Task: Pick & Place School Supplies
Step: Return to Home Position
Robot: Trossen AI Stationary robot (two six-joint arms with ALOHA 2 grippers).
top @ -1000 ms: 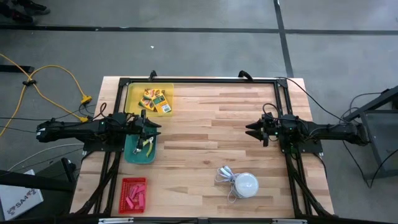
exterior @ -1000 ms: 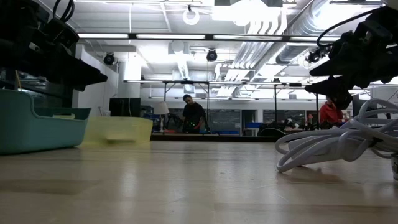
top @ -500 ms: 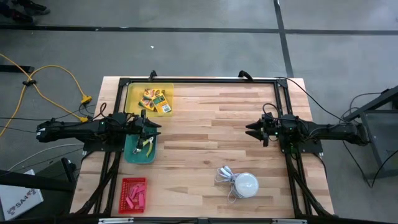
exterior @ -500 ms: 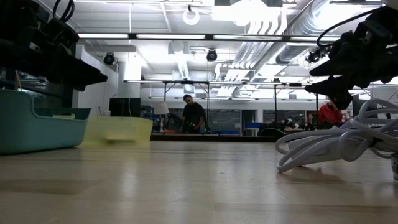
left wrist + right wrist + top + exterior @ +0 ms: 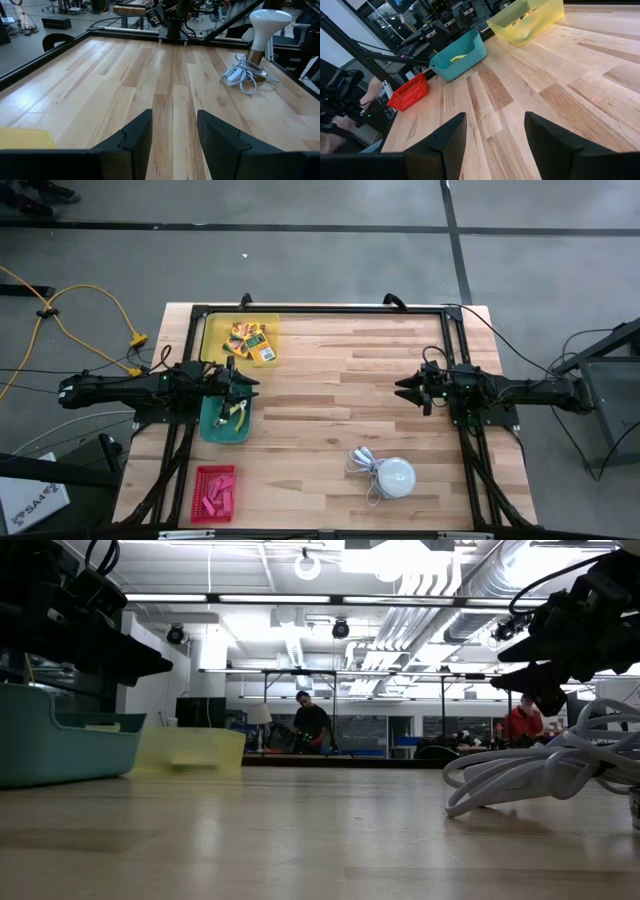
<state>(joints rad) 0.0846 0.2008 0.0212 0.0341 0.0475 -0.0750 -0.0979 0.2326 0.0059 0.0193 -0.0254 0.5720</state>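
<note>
left gripper (image 5: pixel 245 382): raised above the table's left side, over the end of the teal bin (image 5: pixel 206 427) that faces the yellow tray (image 5: pixel 212 330). jaws set apart with a moderate gap, nothing between them; bare wood shows through the gap in the left wrist view.
right gripper (image 5: pixel 402 390): raised above the table's right side, well apart from all containers. jaws parted, holding nothing.
yellow-and-green boxes (image 5: pixel 262 350): lying inside the yellow tray at the far left corner of the wooden table (image 5: pixel 340 380); exact count cannot be told.
lime-green-handled scissors (image 5: pixel 236 414): lying inside the teal bin, just beside the yellow tray.
pink erasers (image 5: pixel 214 498): lying inside the red basket (image 5: pixel 197 490) at the near left corner; count cannot be told.
white dome lamp (image 5: pixel 396 476): standing on the near right part of the table, its coiled white cord (image 5: pixel 364 463) touching it on the side toward the centre.
background: two people (image 5: pixel 312 725) stand in the room beyond the table.
</note>
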